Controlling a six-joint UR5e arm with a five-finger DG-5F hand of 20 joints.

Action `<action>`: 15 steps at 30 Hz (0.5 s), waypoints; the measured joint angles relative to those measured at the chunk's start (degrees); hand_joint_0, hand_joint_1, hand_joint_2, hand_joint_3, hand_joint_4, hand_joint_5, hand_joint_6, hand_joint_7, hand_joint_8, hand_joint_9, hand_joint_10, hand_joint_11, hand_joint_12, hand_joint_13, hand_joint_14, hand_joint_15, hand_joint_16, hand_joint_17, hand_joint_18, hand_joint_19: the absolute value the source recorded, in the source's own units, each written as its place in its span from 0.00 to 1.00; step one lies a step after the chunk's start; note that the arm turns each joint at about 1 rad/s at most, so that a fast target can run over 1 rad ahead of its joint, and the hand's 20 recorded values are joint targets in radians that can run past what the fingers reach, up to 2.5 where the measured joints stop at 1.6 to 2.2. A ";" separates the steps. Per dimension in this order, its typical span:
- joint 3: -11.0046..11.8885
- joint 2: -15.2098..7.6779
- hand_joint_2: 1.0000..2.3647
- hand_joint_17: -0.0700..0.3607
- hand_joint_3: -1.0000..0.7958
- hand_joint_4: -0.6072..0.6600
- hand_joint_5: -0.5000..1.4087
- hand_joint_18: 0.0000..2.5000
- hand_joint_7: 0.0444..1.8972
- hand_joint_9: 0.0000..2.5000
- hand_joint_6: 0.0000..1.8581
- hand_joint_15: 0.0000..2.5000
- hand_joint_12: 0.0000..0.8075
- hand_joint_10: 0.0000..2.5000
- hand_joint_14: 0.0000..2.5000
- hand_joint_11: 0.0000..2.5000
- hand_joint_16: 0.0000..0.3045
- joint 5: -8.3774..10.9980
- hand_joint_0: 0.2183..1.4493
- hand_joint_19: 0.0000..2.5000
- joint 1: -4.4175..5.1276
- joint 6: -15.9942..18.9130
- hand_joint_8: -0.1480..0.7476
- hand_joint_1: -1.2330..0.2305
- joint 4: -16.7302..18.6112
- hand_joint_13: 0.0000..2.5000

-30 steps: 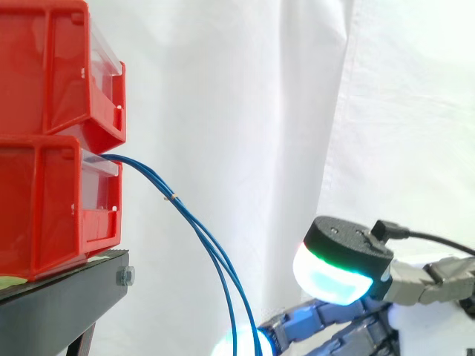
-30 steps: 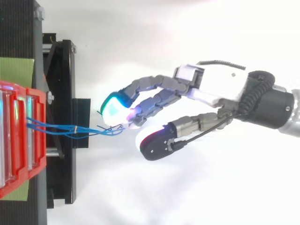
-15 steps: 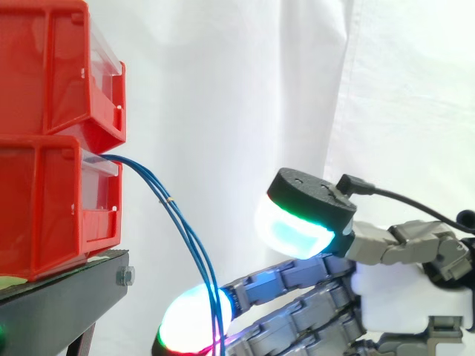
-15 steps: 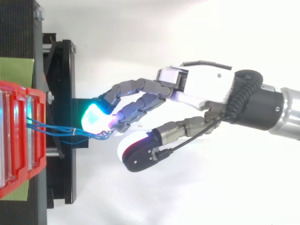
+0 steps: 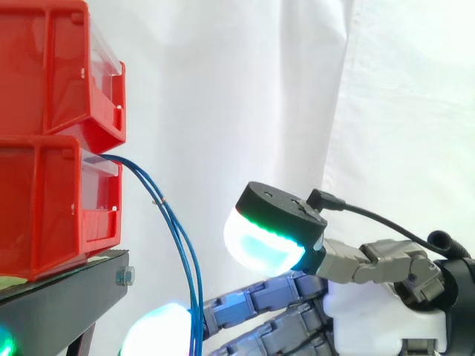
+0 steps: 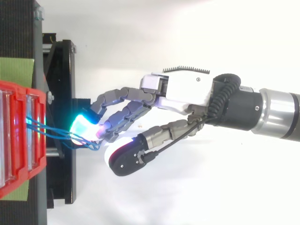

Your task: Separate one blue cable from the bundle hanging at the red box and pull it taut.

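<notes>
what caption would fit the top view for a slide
Robot hand reaches its glowing fingertips into the blue cables trailing from the red bin.

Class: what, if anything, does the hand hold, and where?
Cannot be told: the hand reaches the blue cables hanging from the red box, but any grasp is hidden.

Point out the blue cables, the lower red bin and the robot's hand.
blue cables (image 5: 159, 201): side view, on the upper stretch of the bundle.
lower red bin (image 5: 44, 211): side view, on its side wall.
hand (image 6: 180, 91): top view, on its white back.
</notes>
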 measured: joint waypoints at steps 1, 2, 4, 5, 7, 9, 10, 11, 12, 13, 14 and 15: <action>0.15 0.00 0.00 0.39 0.28 0.76 0.17 0.28 0.37 0.29 0.27 0.11 0.46 0.00 0.00 0.05 0.14 -0.06 0.31 0.15 -0.03 0.02 0.58 0.42 -0.01 0.32; 0.29 0.00 0.00 0.39 0.28 0.77 0.17 0.28 0.37 0.29 0.27 0.11 0.47 0.00 0.00 0.04 0.14 -0.14 0.31 0.15 -0.06 0.03 0.58 0.42 -0.03 0.32; 0.61 -0.01 0.00 0.39 0.28 0.77 0.17 0.28 0.37 0.29 0.27 0.11 0.46 0.00 0.00 0.05 0.14 -0.32 0.31 0.15 -0.13 0.07 0.58 0.42 -0.08 0.32; 0.79 0.00 0.00 0.39 0.28 0.76 0.17 0.28 0.37 0.29 0.27 0.12 0.46 0.00 0.00 0.04 0.14 -0.44 0.31 0.15 -0.15 0.11 0.58 0.42 -0.10 0.32; 1.30 0.02 0.00 0.39 0.28 0.77 0.17 0.28 0.38 0.29 0.27 0.11 0.47 0.00 0.00 0.04 0.14 -0.75 0.31 0.15 -0.22 0.21 0.58 0.42 -0.15 0.32; 1.91 0.03 0.00 0.39 0.28 0.77 0.17 0.28 0.38 0.29 0.27 0.11 0.47 0.00 0.00 0.04 0.14 -1.17 0.31 0.15 -0.31 0.27 0.58 0.42 -0.40 0.32; 2.15 0.04 0.00 0.39 0.28 0.77 0.17 0.28 0.38 0.29 0.27 0.12 0.47 0.00 0.00 0.04 0.14 -1.38 0.31 0.15 -0.35 0.30 0.58 0.42 -0.58 0.32; 2.51 0.04 0.00 0.39 0.28 0.77 0.17 0.28 0.38 0.29 0.27 0.11 0.47 0.00 0.00 0.05 0.14 -1.69 0.31 0.15 -0.42 0.35 0.58 0.42 -0.91 0.32; 2.80 0.05 0.00 0.39 0.28 0.77 0.17 0.28 0.38 0.29 0.27 0.11 0.47 0.00 0.00 0.05 0.14 -1.94 0.31 0.15 -0.49 0.39 0.58 0.42 -1.25 0.32; 3.08 0.06 0.00 0.39 0.28 0.77 0.17 0.28 0.38 0.30 0.27 0.12 0.47 0.00 0.00 0.05 0.14 -2.19 0.31 0.15 -0.58 0.43 0.58 0.42 -1.62 0.32; 3.39 0.06 0.00 0.39 0.28 0.77 0.17 0.28 0.38 0.30 0.27 0.11 0.47 0.00 0.00 0.05 0.14 -2.48 0.31 0.15 -0.68 0.46 0.58 0.42 -2.05 0.32; 3.58 0.06 0.00 0.39 0.28 0.77 0.17 0.28 0.38 0.30 0.27 0.12 0.47 0.00 0.00 0.06 0.14 -2.66 0.31 0.16 -0.75 0.47 0.58 0.41 -2.27 0.32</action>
